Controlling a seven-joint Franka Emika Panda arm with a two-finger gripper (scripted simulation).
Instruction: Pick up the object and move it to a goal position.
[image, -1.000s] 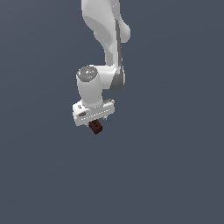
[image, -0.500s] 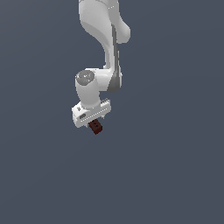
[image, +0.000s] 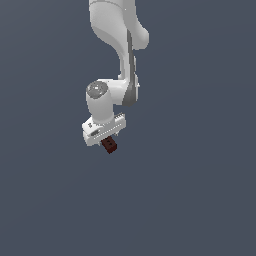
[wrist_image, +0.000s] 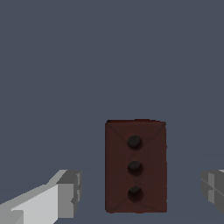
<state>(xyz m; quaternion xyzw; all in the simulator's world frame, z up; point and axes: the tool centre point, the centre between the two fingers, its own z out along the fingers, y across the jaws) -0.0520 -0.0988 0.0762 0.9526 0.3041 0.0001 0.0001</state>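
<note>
The brick (wrist_image: 135, 166) sits between my fingers (wrist_image: 65, 192), its face with three dark dimples turned toward the wrist camera. In the exterior view the brick (image: 109, 145) shows at about 5 o'clock from my gripper (image: 106, 141), just beneath the white hand.

Gripper state: the wrist view shows clear gaps between both fingers and the brick, so I cannot tell whether I am holding it.

Progress: I judge the pickup unconfirmed. No goal marker is visible, so the carry to the goal remains.
</note>
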